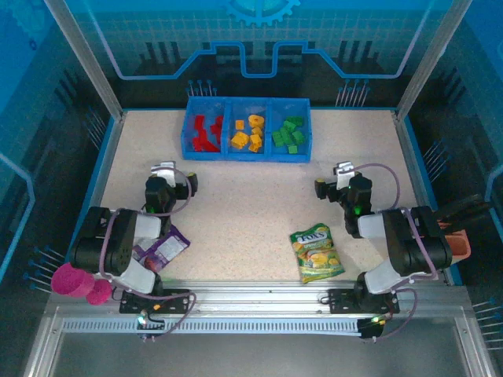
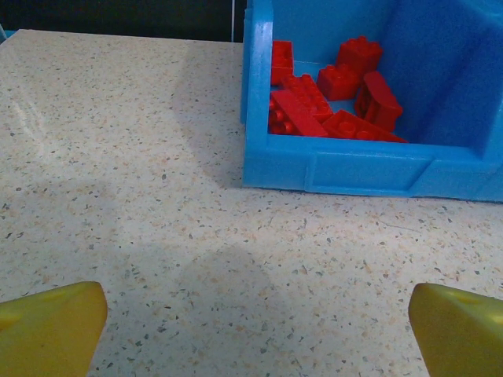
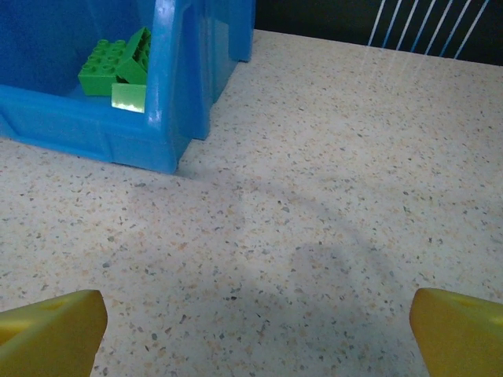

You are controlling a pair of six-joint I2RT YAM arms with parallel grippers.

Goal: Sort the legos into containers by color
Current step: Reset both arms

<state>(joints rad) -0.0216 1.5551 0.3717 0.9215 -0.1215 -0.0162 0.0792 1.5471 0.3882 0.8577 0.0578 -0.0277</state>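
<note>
Bearing a blue tray [image 1: 244, 155], speckled beige tabletop [image 1: 251, 204], blue-lit back panel [image 1: 259, 39]

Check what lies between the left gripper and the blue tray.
Nothing but bare speckled tabletop runs from the left gripper to the blue tray. The left wrist view shows it, and the top view agrees.
</note>
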